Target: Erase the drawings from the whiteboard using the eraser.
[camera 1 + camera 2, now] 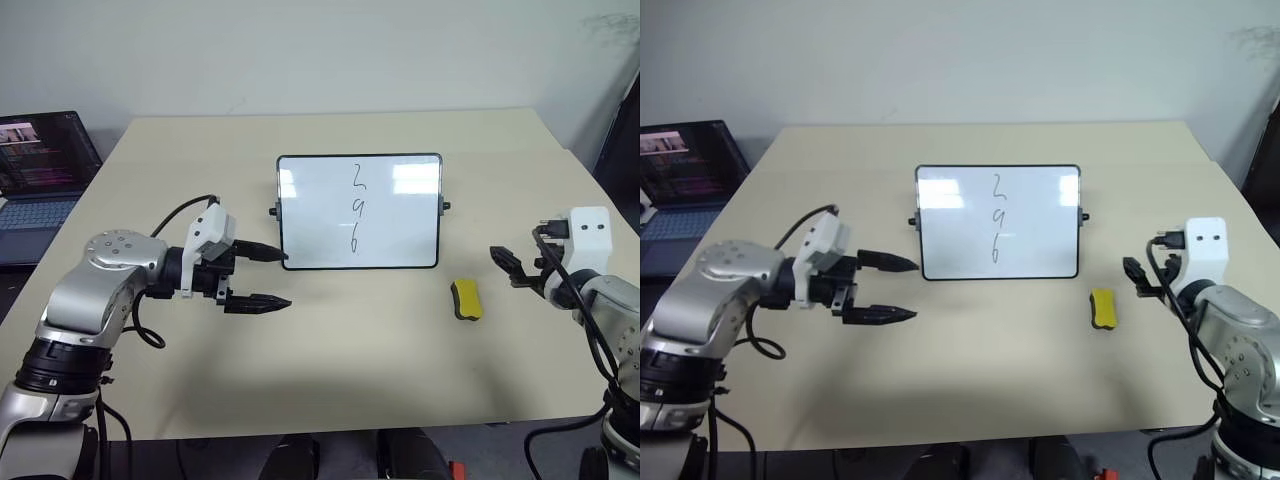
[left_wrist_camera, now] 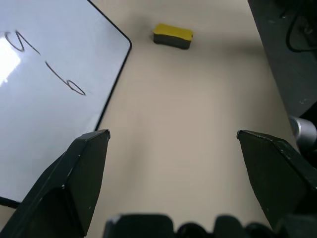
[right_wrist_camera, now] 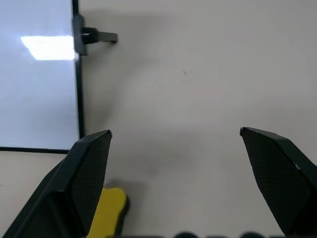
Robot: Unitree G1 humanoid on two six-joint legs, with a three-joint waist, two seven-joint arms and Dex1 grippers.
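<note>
Eraser (image 1: pixel 466 300) flat on tabletop (image 1: pixel 330 370), just left of right pincer (image 1: pixel 512 265), fingers wide apart, empty. Small yellow block, dark underside.

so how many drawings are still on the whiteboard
3, stacked in one column near the middle of the whiteboard: the top squiggle, the middle squiggle and the bottom squiggle. None appear hidden.
</note>
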